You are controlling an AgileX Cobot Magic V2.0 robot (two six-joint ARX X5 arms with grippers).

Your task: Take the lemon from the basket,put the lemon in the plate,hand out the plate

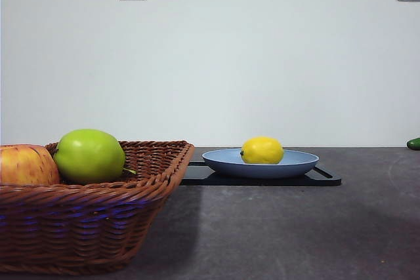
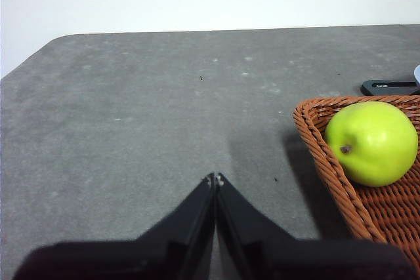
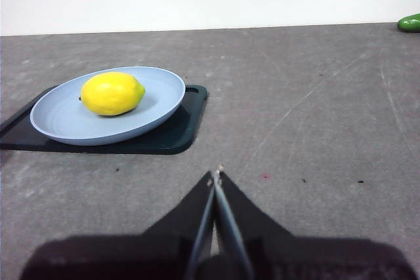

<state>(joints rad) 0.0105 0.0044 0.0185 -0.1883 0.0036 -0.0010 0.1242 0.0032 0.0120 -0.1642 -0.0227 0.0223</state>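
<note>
Even, bright overhead light is filling all views. The basket (image 1: pixel 98 208) is throwing a soft shadow toward 3 o'clock across the table (image 1: pixel 295 227). The lemon (image 3: pixel 112 93) is showing mild glare. Near jaws are reading blurred, featureless black.

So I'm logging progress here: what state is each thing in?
Small yellow lemon: lying in the plate.
Light blue round plate: on the flat black tray, not handed out.
Brown wicker basket: holds a green apple and a red-yellow apple.
Left pincer: shut, empty.
Right pincer: shut, empty.
</note>
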